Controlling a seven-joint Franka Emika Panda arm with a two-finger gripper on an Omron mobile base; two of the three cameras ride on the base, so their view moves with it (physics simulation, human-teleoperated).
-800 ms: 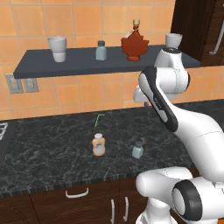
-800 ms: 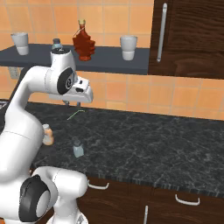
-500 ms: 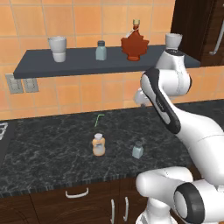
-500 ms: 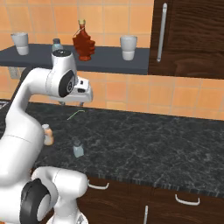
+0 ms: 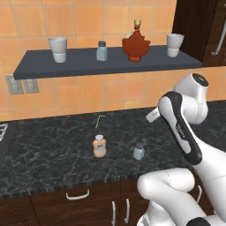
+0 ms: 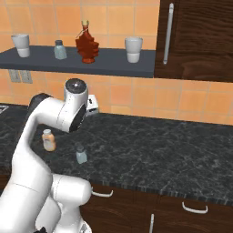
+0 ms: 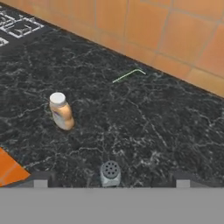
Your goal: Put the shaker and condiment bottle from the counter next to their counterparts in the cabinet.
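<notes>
Black counter point(image 5: 53, 145) under orange tiles; shaker point(image 7: 110, 173) sits beyond my claw's point(image 7: 111, 178) spread tips, bottle point(image 7: 61, 112) well apart.

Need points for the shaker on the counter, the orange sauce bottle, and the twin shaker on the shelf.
Counter shaker point(image 5: 139, 151): left base view, on its pale body.
Sauce bottle point(image 7: 61, 113): hand view, on its orange body.
Shelf shaker point(image 6: 59, 50): right base view, on its body.
</notes>
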